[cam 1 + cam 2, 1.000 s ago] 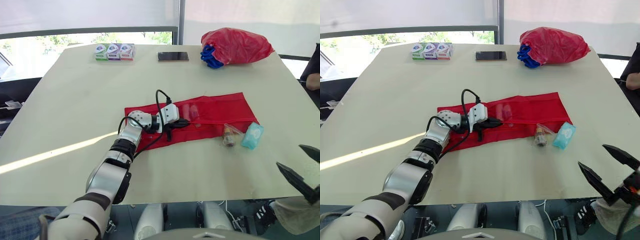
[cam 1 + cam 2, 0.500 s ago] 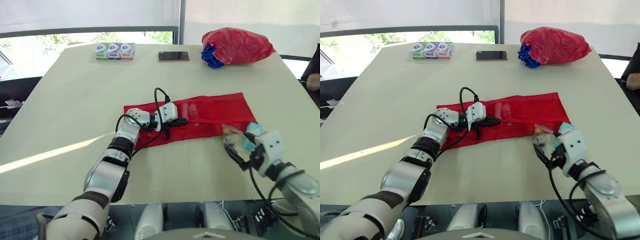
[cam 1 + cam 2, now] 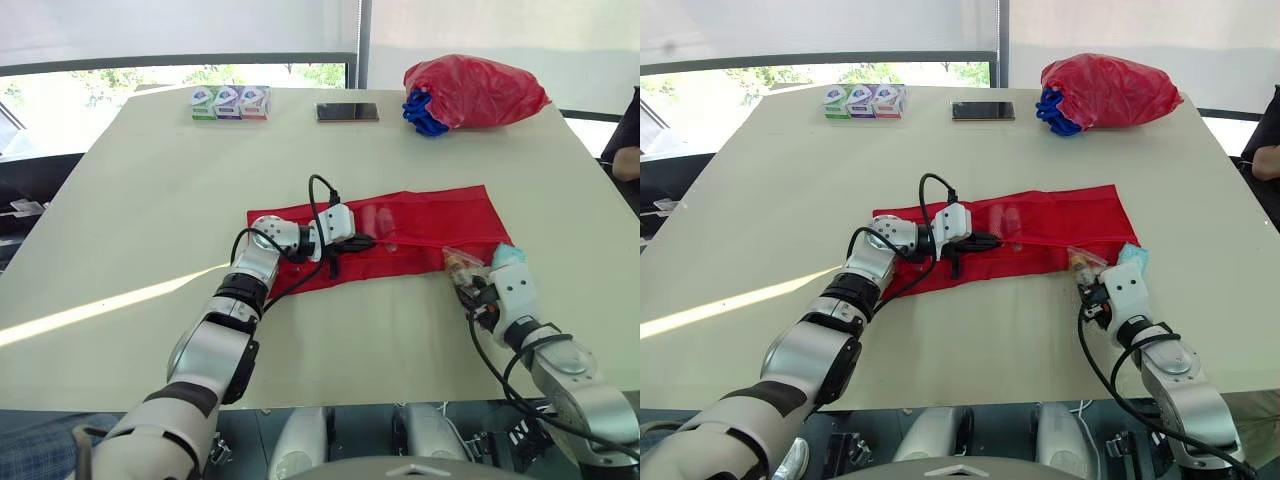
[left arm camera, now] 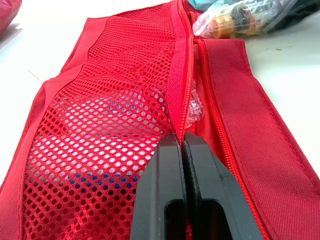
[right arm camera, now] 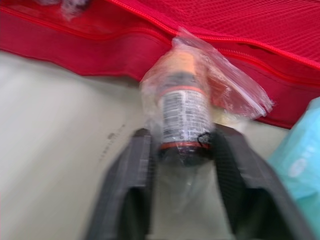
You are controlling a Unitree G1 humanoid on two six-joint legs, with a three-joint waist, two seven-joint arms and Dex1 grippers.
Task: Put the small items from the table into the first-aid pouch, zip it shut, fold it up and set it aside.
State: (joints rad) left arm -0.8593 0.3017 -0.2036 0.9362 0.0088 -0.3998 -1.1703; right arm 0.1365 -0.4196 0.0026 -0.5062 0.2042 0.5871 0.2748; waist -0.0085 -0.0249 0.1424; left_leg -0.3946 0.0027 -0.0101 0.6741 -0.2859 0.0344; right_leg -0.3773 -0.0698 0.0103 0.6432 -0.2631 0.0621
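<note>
The pale table carries the long red mesh first-aid pouch at its centre. The left gripper is clenched on the pouch's zip edge, pinning the opening. At the pouch's 5 o'clock corner the right gripper is spread, its fingers astride the small bottle in a clear plastic bag, apparently not squeezing. It should close on the bottle's body, not loose film, clear of the teal tissue packet at the bottle's 3 o'clock. The right wrist view shows this straddle plainly; the head views leave it unclear
</note>
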